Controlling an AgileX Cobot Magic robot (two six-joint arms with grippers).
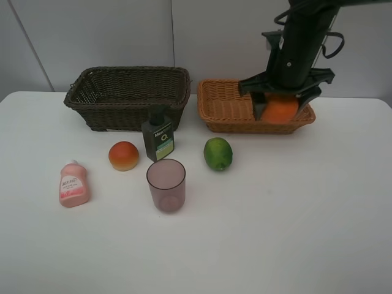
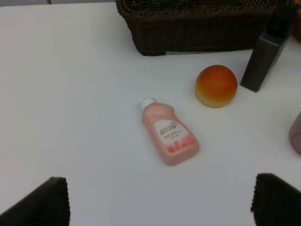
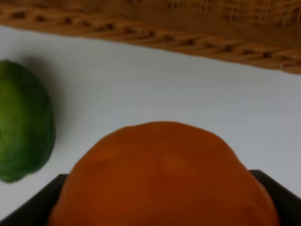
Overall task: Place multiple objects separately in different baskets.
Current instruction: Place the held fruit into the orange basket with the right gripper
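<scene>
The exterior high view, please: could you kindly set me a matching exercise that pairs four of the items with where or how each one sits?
Things:
1. mandarin
2. pink bottle
3. purple cup
4. lime

States:
A. standing upright, mouth up
B. clamped in the right gripper
C. loose on the table in front of the tan basket
D. lying flat, furthest left

Pairs: 1-B; 2-D; 3-A; 4-C.
</scene>
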